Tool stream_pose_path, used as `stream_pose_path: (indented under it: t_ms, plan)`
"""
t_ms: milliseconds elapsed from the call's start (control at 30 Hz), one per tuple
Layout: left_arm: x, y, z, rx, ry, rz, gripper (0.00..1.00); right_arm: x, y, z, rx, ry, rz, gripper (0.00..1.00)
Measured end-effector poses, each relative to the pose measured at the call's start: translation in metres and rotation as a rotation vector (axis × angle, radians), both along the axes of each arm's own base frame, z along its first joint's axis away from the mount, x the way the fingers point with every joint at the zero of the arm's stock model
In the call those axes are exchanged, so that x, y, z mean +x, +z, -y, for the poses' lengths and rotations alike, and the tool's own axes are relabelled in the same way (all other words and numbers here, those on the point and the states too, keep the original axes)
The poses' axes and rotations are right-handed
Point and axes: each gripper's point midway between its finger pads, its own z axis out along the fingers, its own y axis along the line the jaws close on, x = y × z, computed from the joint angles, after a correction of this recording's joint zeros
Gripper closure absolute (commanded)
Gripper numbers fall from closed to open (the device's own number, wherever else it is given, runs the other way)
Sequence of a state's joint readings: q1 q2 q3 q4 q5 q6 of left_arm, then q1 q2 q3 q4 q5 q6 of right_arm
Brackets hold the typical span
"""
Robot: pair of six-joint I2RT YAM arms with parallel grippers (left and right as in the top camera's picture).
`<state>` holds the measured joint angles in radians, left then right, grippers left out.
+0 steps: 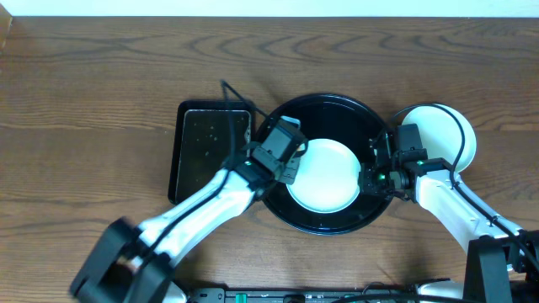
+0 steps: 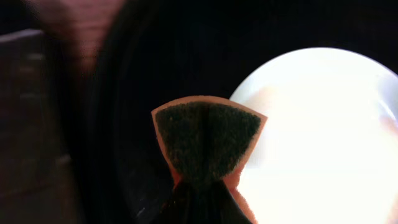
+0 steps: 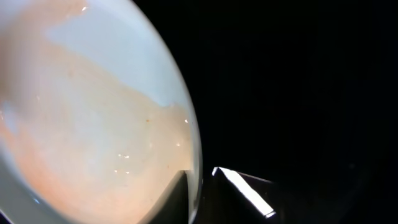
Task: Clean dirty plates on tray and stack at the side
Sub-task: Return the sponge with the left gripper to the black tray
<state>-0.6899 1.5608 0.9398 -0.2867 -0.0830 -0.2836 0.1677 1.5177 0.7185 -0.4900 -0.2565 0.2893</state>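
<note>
Residue, a thin orange-brown film, shows across much of the pale plate (image 3: 93, 124) in the right wrist view, so this one is judged not yet clean. It lies flat in the middle of the round black tray (image 1: 328, 109), slightly toward the near side, with dark tray floor showing all round it. The left gripper (image 1: 286, 156) hangs over the plate's left edge. Its jaws are closed on a green scrub pad (image 2: 206, 140) with an orange backing, pinched at its lower end so that the pad fans out ahead of them. In the left wrist view the pad's tip sits just at the plate's rim; whether it touches cannot be told. The right gripper (image 1: 379, 172) is at the plate's right rim, which runs between its jaws, but whether they pinch it or only bracket it cannot be told. To wipe well, the left arm should press the pad flat and sweep from the left rim across the filmed part in overlapping strokes, while the right arm holds the light plate from sliding on the glossy tray. Pressing hard near the rim could tip it. On the bench (image 1: 101, 84) just right of the tray rests another pale plate (image 1: 438, 126), likely the stack's start; a rectangular black tray (image 1: 202, 143) lies to the left.
</note>
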Motion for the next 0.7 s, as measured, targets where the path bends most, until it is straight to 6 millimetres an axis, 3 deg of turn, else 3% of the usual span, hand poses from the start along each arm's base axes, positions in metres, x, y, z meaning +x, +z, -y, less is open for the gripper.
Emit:
stream_pose_path:
  t_ms: [133,400,700]
  plan:
    - [-0.007,0.011,-0.022,0.037,0.031,-0.015,0.92,0.002,0.000,0.000,-0.004,0.005,0.009,0.64]
    - [0.017,0.004,-0.086,0.080,0.217,-0.048,0.92,0.007,0.002,0.000,-0.004,0.006,0.031,0.69]
    - [0.027,-0.008,-0.136,0.095,0.356,-0.077,0.92,0.007,0.002,0.000,-0.004,0.006,0.032,0.71]
